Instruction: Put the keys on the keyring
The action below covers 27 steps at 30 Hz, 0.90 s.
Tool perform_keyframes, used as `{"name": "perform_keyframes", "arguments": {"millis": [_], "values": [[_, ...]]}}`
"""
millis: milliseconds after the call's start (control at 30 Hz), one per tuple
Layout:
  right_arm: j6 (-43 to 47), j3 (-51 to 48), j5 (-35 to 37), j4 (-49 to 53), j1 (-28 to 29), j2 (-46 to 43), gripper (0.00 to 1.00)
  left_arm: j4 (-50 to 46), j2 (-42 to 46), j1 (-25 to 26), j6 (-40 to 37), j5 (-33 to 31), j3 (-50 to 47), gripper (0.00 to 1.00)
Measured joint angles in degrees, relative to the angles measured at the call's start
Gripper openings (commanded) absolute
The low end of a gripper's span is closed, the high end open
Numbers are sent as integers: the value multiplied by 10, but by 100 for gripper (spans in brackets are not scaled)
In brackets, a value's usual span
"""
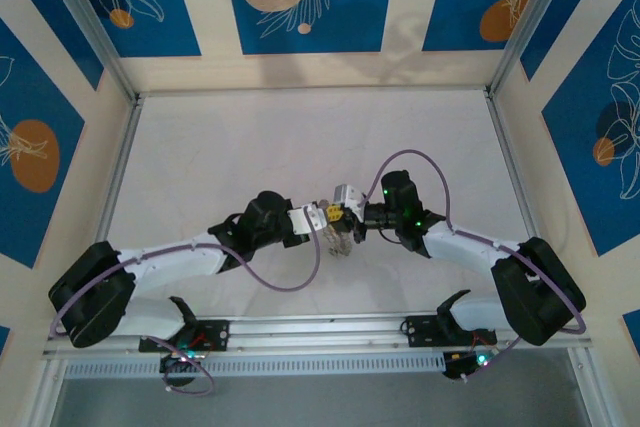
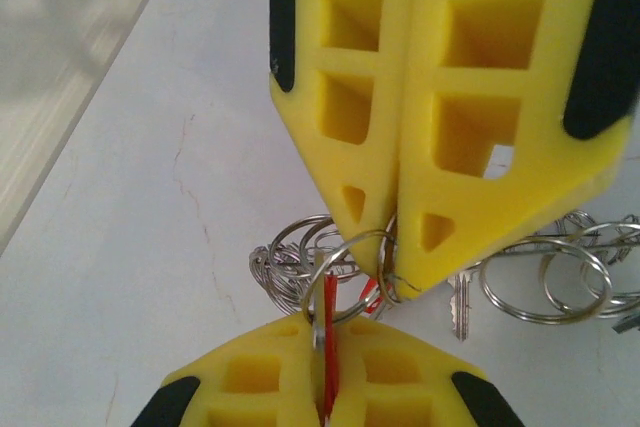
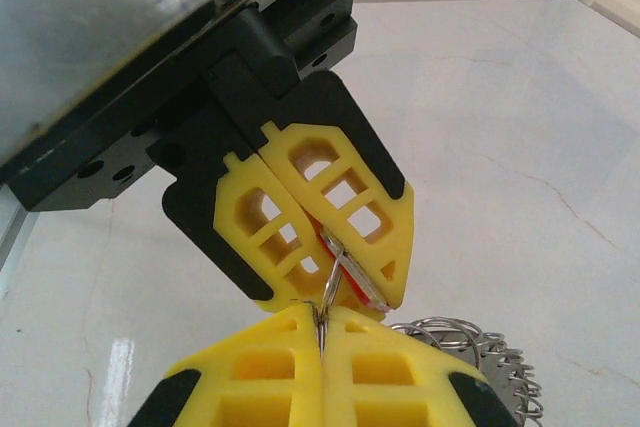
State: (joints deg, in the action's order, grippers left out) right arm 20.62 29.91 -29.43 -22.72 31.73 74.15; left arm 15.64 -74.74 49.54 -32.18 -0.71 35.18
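Note:
My left gripper (image 2: 328,332) is shut on a red-headed key (image 2: 331,347), held edge-on between its yellow fingers. My right gripper (image 3: 322,315) is shut on a thin split ring (image 3: 330,282) that runs up to that red key (image 3: 362,285). The two grippers meet tip to tip well above the table, left gripper (image 1: 322,219) beside right gripper (image 1: 350,215). The split ring (image 2: 350,245) loops around the key's head; whether it is threaded through I cannot tell. The keyring (image 3: 492,365), with its jagged silvery rim, hangs in the air below them. A silver key (image 2: 457,309) hangs beside it.
A bunch of steel rings (image 2: 288,262) and more linked rings (image 2: 560,282) hang above the white table (image 2: 120,247) under the fingertips. The bunch hangs near the table's front centre. A metal rail (image 1: 320,332) runs along the near edge.

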Motion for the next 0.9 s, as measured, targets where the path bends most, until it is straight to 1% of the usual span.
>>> {"name": "perform_keyframes", "arguments": {"millis": [267, 500, 900], "values": [[-7, -1, -17, -10, -15, -1, 0, -9, 0, -2, -14, 0, 10, 0], [-32, -14, -39, -37, -34, -7, 0, 36, -14, -2, -8, 2, -4, 0], [-72, -35, -48, -73, -53, -8, 0, 94, -31, -3, 19, 10, -29, 0]]}}
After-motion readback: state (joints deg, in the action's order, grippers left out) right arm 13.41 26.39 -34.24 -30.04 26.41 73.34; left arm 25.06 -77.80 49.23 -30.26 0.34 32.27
